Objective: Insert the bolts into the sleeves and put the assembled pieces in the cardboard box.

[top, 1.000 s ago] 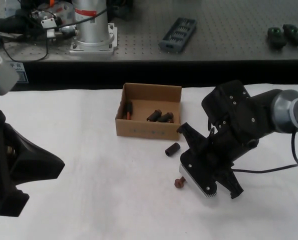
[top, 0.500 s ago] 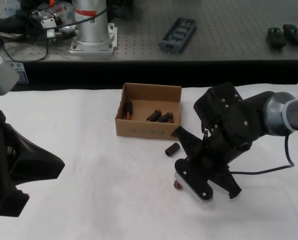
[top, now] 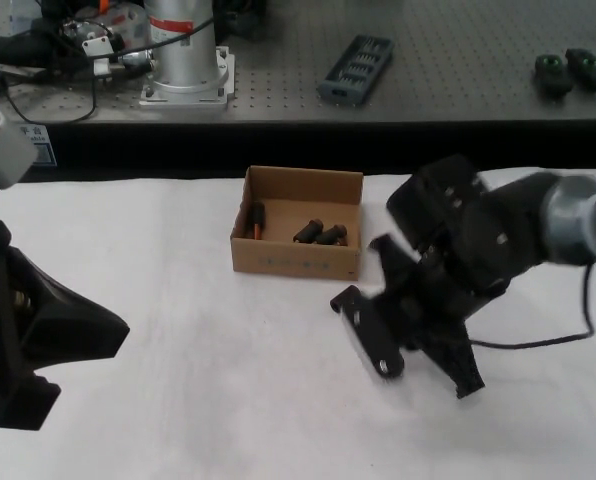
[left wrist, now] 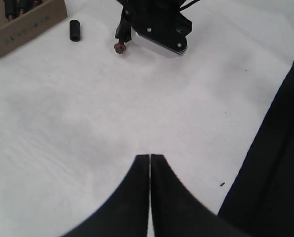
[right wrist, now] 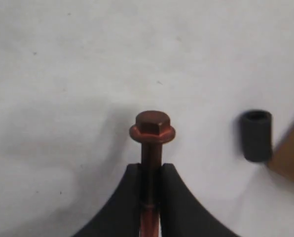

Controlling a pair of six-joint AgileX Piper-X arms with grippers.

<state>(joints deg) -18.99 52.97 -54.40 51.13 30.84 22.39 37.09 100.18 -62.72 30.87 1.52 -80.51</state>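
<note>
A copper-coloured bolt with a hex head sits between the fingers of my right gripper, which is shut on its shank over the white cloth. A loose black sleeve lies on the cloth a short way beside the bolt, near the corner of the cardboard box. In the high view the right gripper hangs just in front of the box and covers the bolt. The left wrist view shows the sleeve, the bolt and the box far off. My left gripper is shut on nothing, at the near left.
Several dark assembled pieces lie in the box. Behind the cloth is a perforated metal bench with a silver post, a dark rack and two black knobs. A cable trails from the right arm.
My right gripper has risen a little and turned; the bolt that lay in the open on the cloth is now hidden under it in the high view. The left arm has kept still.
</note>
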